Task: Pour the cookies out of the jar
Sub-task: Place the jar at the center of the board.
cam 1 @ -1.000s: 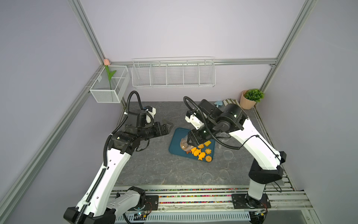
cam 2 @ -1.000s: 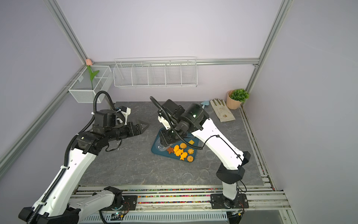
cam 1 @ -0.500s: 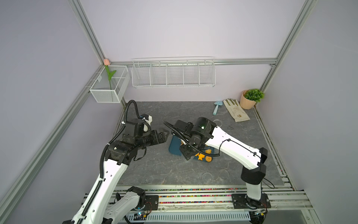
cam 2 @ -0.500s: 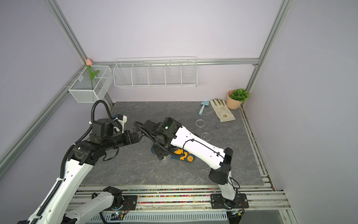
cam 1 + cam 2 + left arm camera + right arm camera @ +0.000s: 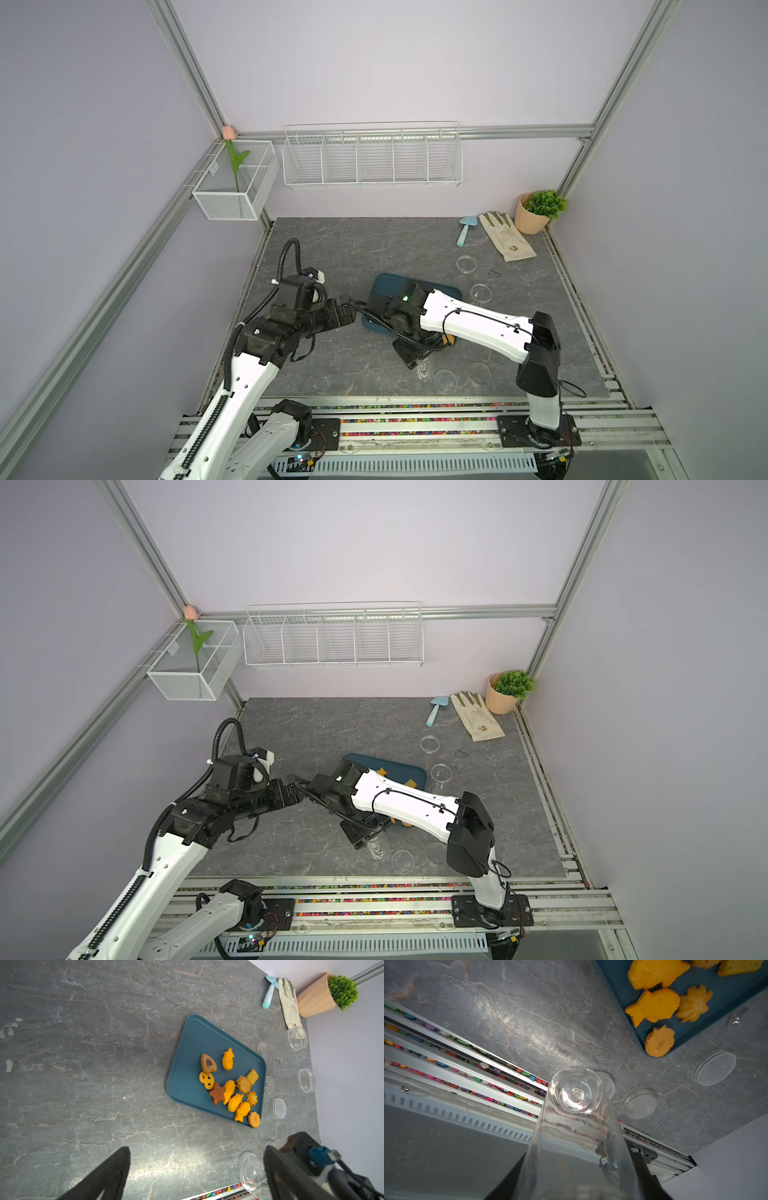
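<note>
The right jaws are clamped on a clear jar (image 5: 577, 1126), which sticks out ahead of them with its closed bottom pointing down toward the table (image 5: 374, 245). The jar looks empty. In both top views it shows as a faint glass shape just below the right jaws (image 5: 422, 368) (image 5: 376, 848), close to the table's front edge.

The cookies (image 5: 228, 1088) lie out of the jar, in a loose cluster on a dark blue tray (image 5: 191, 1047). The tray is just beside the right jaws, and the nearest cookies (image 5: 654, 1005) sit at its corner. Two clear lids (image 5: 639, 1103) (image 5: 716, 1067) lie flat on the table to the right of the jar's bottom end.

The left jaws stand wide apart with nothing between them, facing the tray from its other side.
</note>
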You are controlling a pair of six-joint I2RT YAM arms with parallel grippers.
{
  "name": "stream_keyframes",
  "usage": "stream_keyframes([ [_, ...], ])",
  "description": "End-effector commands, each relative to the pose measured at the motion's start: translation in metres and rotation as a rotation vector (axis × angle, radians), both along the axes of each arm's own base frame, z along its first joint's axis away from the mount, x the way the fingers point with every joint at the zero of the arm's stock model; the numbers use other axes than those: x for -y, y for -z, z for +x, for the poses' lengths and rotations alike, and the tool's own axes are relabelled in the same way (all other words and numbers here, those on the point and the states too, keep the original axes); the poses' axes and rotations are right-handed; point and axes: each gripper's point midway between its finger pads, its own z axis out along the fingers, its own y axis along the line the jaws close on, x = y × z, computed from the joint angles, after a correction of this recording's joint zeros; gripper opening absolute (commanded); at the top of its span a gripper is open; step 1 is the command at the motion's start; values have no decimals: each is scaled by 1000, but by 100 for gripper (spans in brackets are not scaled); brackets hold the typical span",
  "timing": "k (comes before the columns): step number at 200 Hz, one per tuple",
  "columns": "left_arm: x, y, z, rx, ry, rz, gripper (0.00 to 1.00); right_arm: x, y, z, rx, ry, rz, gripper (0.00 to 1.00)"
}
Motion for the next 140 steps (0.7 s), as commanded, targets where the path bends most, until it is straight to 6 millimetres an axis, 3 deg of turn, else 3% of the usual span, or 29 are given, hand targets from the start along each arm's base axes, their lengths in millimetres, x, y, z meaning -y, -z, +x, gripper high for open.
stream_keyframes([
  [1, -4, 4, -1, 2, -44, -21, 100, -6, -5, -3, 28, 32, 87, 59],
  [45, -5, 18, -6, -22, -56, -34, 100, -3, 12, 1, 72, 31, 109, 59],
  [140, -7, 27, -12, -35, -57, -27, 100, 1, 34, 9, 132, 20, 113, 59],
])
